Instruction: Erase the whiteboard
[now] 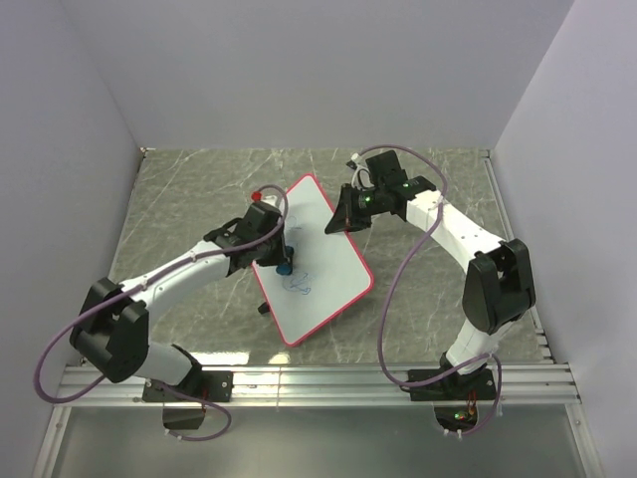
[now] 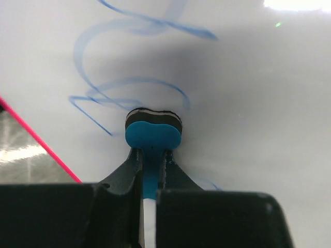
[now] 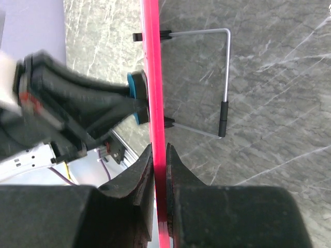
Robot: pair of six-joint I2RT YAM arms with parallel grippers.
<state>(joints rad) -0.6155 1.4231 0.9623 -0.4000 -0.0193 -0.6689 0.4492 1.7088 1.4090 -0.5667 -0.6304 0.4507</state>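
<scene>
we have the whiteboard (image 1: pixel 323 254) mid-table. our right gripper (image 3: pixel 159 155) is pinched tight on its red rim (image 3: pixel 154 62) at about 1 o'clock, bracing it. our left gripper (image 2: pixel 152 157) is clamped on the eraser (image 2: pixel 152 135), felt against the board. we should press flat and sweep toward 12 o'clock in the left wrist view, through the scribbles (image 2: pixel 129 82). they're loops, not words, and no labels show.

The whiteboard (image 1: pixel 323 249) sits on the table (image 1: pixel 199 189); the eraser (image 2: pixel 152 135) seemingly touches its left part.
</scene>
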